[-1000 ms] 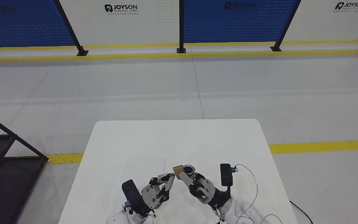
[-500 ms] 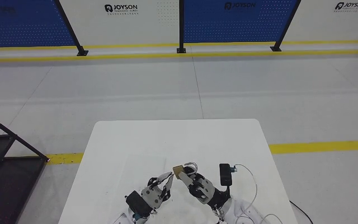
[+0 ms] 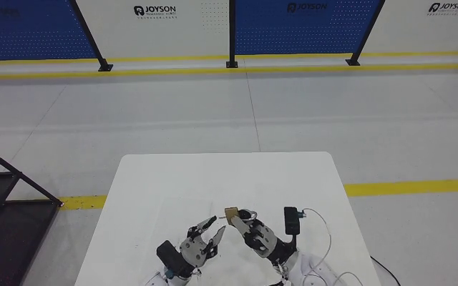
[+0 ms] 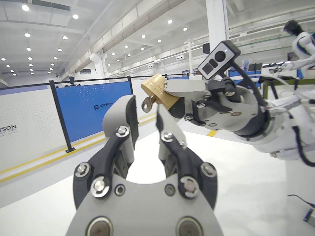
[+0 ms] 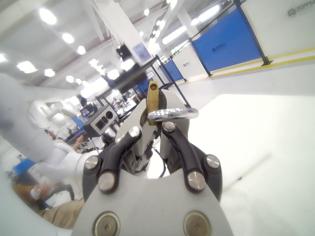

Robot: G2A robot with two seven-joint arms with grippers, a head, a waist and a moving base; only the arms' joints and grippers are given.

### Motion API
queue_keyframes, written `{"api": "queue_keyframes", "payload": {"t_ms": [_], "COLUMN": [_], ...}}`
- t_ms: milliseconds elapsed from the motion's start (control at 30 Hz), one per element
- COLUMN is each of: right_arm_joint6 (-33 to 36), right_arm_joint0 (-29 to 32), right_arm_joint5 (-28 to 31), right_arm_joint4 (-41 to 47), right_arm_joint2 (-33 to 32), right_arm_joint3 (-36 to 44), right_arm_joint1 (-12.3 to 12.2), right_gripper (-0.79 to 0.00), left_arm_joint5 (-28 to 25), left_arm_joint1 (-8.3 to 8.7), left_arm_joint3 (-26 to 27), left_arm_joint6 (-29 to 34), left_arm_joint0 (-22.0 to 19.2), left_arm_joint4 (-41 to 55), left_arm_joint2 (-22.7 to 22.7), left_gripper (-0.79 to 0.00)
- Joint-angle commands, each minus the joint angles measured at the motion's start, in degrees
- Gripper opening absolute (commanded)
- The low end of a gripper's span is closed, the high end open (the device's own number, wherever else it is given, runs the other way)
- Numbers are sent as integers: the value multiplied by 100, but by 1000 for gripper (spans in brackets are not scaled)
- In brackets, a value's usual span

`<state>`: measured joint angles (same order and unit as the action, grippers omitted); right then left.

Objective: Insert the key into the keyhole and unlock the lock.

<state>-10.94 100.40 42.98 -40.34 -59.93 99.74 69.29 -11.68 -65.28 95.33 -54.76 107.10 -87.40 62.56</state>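
Note:
A brass padlock [image 3: 231, 212] is held above the white table [image 3: 179, 179], with my right gripper [image 3: 240, 217] shut on it. In the left wrist view the padlock [image 4: 160, 92] has a silver key [image 4: 147, 103] sticking out of its keyhole. My left gripper [image 4: 145, 109] is open just short of that key, its fingers either side of the key without touching it. From above, the left gripper [image 3: 217, 224] sits just beside the lock. In the right wrist view my right gripper [image 5: 157, 103] clamps the padlock body [image 5: 152, 96], and the silver shackle [image 5: 172, 113] lies across the fingers.
A thin white cable [image 3: 323, 239] loops off the right arm near the table's right edge. Both grippers hover near the table's front edge; the far half of the table is bare. Blue and white fence panels [image 3: 300, 21] stand far behind.
My left gripper's fingers have spread apart and drawn a little back from the padlock, leaving the key in the keyhole. The right gripper with the padlock shifted slightly.

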Motion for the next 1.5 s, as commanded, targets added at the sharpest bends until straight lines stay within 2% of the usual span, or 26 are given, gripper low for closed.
{"api": "queue_keyframes", "payload": {"t_ms": [0,133,300,400,500,633,800,833,867,900,933,1133,1467], "right_arm_joint6": [21,412,1319,1744,1964,2188,2208,2158,2112,2077,2036,1910,1615], "right_arm_joint0": [-63,-371,-1043,-1441,-1778,-2142,-2460,-2505,-2539,-2573,-2594,-2607,-2362], "right_arm_joint5": [-138,-494,-1372,-1813,-2136,-2307,-2582,-2630,-2671,-2723,-2761,-2881,-2951], "right_arm_joint4": [26,170,79,-34,-138,-94,-104,-107,-122,-168,-210,-730,-1407], "right_arm_joint2": [19,257,942,1474,1993,2548,2955,3000,3043,3084,3121,3276,3247], "right_arm_joint3": [-69,-342,-922,-1304,-1679,-2162,-2692,-2771,-2842,-2906,-2955,-3001,-2613], "right_arm_joint1": [11,67,238,392,572,812,1063,1105,1142,1173,1200,1249,1152], "right_gripper": [-785,-785,-785,-785,-785,-785,-785,-557,-416,-46,0,0,0], "left_arm_joint5": [-438,-1483,-2395,-2521,-2567,-2732,-2810,-2810,-2810,-2810,-2810,-2810,-2810], "left_arm_joint1": [45,192,408,484,509,516,514,514,514,514,514,514,514], "left_arm_joint3": [5,137,404,453,440,300,231,231,231,231,231,231,231], "left_arm_joint6": [-32,-202,-486,-667,-838,-987,-973,-973,-973,-973,-973,-973,-973], "left_arm_joint0": [118,538,1363,1814,2084,2189,2165,2165,2165,2165,2165,2165,2165], "left_arm_joint4": [196,776,1183,1398,1618,1944,2042,2042,2042,2042,2042,2042,2042], "left_arm_joint2": [110,632,1677,2266,2586,2810,2847,2847,2847,2847,2847,2847,2847], "left_gripper": [0,0,0,0,0,0,0,0,0,0,0,0,0]}}
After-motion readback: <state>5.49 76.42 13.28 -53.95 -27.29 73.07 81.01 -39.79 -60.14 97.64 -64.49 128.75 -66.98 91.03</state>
